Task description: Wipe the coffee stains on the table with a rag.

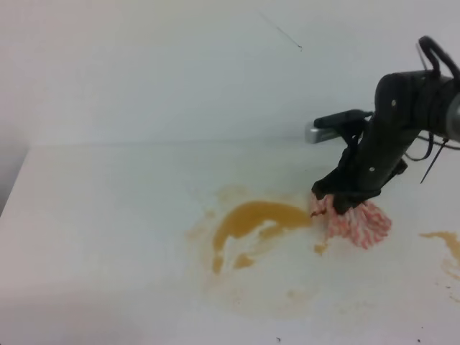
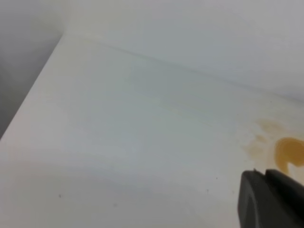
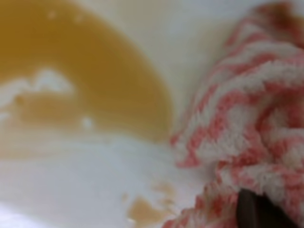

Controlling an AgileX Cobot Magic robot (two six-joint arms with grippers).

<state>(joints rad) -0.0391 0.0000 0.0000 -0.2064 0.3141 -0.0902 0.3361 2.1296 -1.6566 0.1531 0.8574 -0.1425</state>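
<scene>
Right end effector clamped on rag, centre-right, touching the coffee stains; next: sweep leftward across them.

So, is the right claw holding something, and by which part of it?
Yes: the right claw is closed on the rag, gripping its bunched top while the rest rests on the table.

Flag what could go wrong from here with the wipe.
1. The rag is bunched into a small wad under the right gripper, so a pass may cover only part of the coffee stains and smear the rest across the table.
2. A separate brown patch sits at the right edge of the high view, to the right of the rag; a leftward sweep would likely miss it.
3. Small droplets near the rag could be skipped.
</scene>
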